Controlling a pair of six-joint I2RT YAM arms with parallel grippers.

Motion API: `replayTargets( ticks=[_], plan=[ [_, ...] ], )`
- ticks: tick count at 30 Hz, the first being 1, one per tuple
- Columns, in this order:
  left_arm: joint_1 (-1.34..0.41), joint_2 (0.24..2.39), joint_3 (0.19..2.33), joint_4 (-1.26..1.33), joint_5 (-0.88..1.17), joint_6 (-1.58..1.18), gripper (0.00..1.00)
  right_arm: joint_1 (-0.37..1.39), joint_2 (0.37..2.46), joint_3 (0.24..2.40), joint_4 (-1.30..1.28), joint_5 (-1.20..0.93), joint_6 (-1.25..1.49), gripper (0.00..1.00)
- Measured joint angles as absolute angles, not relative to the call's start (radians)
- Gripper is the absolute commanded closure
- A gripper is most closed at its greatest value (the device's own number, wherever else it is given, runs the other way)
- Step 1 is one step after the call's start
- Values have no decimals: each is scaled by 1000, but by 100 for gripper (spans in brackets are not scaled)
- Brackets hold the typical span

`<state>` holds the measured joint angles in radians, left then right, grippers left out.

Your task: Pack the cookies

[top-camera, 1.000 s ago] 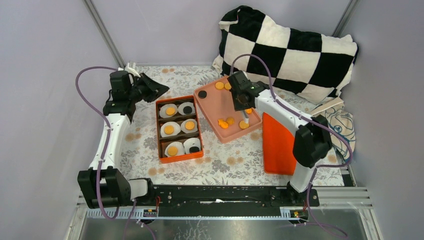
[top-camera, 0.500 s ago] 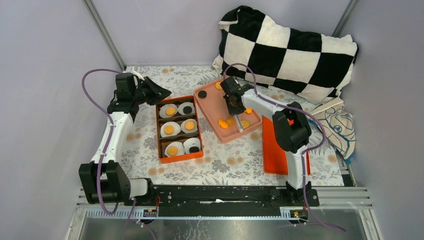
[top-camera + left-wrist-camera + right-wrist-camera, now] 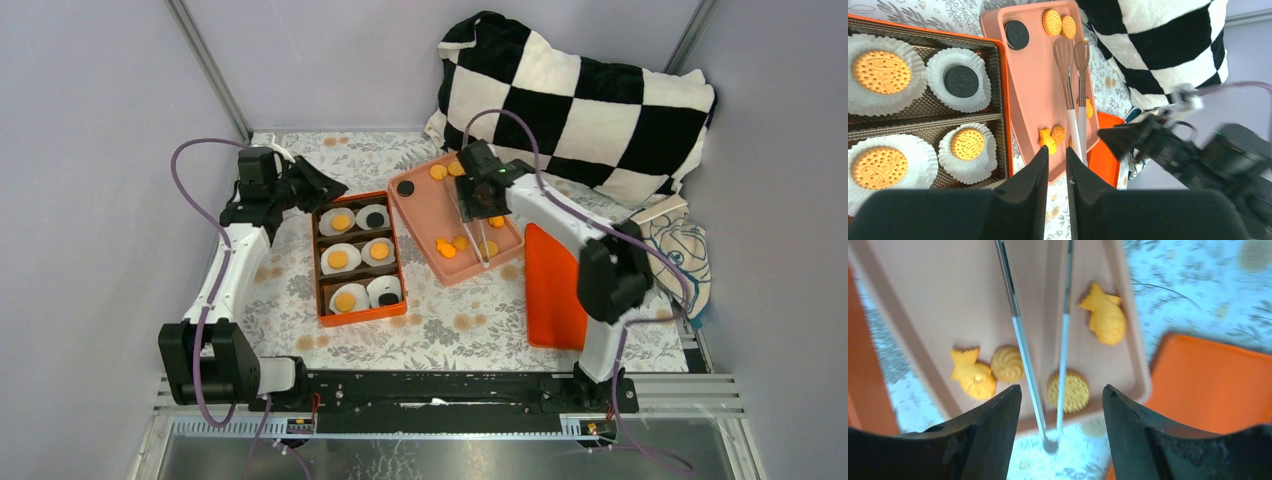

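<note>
**A:** Where are the cookies (image 3: 339, 259)?

**B:** In two places. Six lie in the orange box (image 3: 365, 318), each in its own white paper cup (image 3: 937, 64). Four of those are golden and two are black. The others lie loose on the pink tray (image 3: 425, 215), just to the right of the box. At the tray's far end are a black one and two golden rounds. Toward the near end are a fish shape (image 3: 973, 377), a swirl (image 3: 1008, 364), a round one and a second fish (image 3: 1105, 315).

**A:** What about the right gripper (image 3: 1060, 388)?

**B:** It hangs over the near half of the tray with its fingers spread wide, gripping nothing. A pair of tongs (image 3: 1020, 337) lies flat on the tray in the gap between the fingers. In the wrist view the tongs touch neither finger. Their hinge end pokes past the tray's near rim.

**A:** And the left gripper (image 3: 1057, 156)?

**B:** It is by the far left corner of the box. Its fingers are drawn together to a thin slit, with nothing between them. Its camera looks across the box and the tray.

**A:** Is there anything else on the table (image 3: 290, 290)?

**B:** A flat orange lid (image 3: 555, 285) lies on the flowered cloth to the right of the tray. A black-and-white checked pillow (image 3: 580, 100) sits at the back right, just behind the tray.
</note>
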<state>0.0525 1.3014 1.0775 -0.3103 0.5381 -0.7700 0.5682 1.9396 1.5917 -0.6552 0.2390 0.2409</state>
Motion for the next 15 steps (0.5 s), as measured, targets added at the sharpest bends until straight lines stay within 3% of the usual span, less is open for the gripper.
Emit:
replayTargets(
  ticks=[9, 15],
  plan=[
    [-40, 1301, 1084, -308, 513, -766, 75, 568, 1421, 1293, -674, 305, 340, 38],
    [-107, 1303, 1100, -307, 498, -766, 75, 568, 1428, 918, -676, 282, 441, 41]
  ],
)
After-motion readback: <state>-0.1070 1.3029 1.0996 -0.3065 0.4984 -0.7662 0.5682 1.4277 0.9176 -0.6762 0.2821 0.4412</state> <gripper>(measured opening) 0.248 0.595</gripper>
